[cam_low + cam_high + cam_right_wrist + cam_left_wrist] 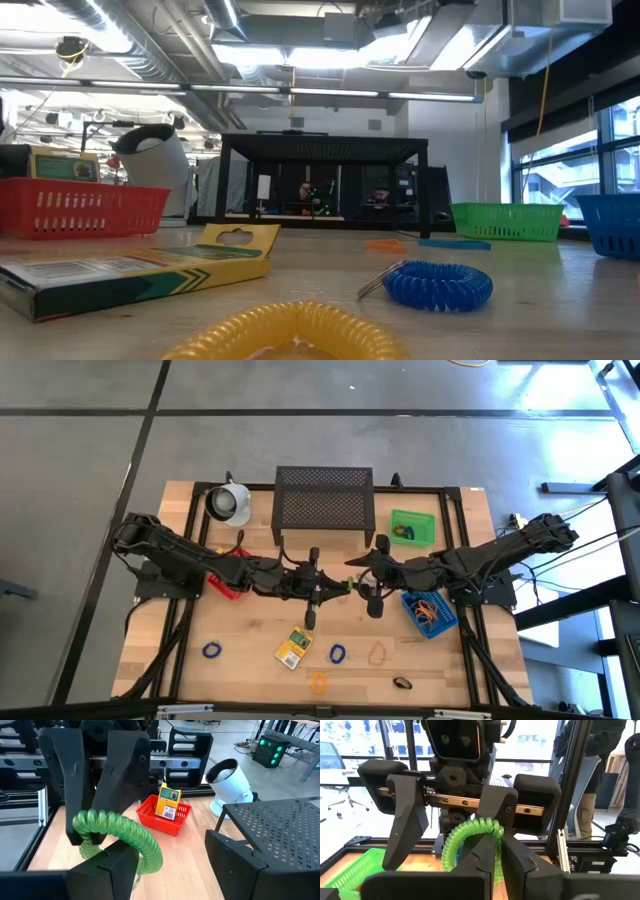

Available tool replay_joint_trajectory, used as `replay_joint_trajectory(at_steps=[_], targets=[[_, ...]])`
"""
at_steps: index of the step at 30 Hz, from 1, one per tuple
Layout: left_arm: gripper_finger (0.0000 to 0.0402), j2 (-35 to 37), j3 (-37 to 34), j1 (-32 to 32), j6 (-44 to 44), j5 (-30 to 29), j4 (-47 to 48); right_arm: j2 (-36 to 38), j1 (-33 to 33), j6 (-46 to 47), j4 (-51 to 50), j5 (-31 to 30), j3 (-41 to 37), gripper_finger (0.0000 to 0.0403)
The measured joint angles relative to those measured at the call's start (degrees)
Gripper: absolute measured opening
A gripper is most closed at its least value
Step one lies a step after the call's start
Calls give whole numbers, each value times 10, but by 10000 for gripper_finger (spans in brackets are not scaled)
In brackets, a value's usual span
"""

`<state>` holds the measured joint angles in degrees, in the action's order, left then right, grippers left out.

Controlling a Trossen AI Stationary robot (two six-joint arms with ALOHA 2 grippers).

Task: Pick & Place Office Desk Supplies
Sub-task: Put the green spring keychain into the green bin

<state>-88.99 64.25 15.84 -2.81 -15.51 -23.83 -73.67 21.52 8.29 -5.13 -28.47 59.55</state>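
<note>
Yellow coiled plastic loop [290,335] blurred, cut off at 6 o'clock edge; small dark clip-like bit [403,683] too small to identify.

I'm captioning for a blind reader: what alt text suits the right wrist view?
A green coiled plastic loop is pinched in the left hand, facing the camera; behind it sit a red plastic bin holding a yellow printed packet and a white lamp.

coil loop [470,837]: green | bin [164,820]: red | lamp [230,782]: white
</note>
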Motion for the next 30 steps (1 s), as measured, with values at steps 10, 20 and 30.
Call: replay_joint_trajectory(at_steps=[10,20,30], targets=[[15,0,0,0,-3,-1,0,0,0,2,0,0,0,161],[15,0,0,0,8,-19,0,0,0,16,0,0,0,24],[98,0,0,-9,-40,-67,3,0,-2,78,-25,-20,0,12]])
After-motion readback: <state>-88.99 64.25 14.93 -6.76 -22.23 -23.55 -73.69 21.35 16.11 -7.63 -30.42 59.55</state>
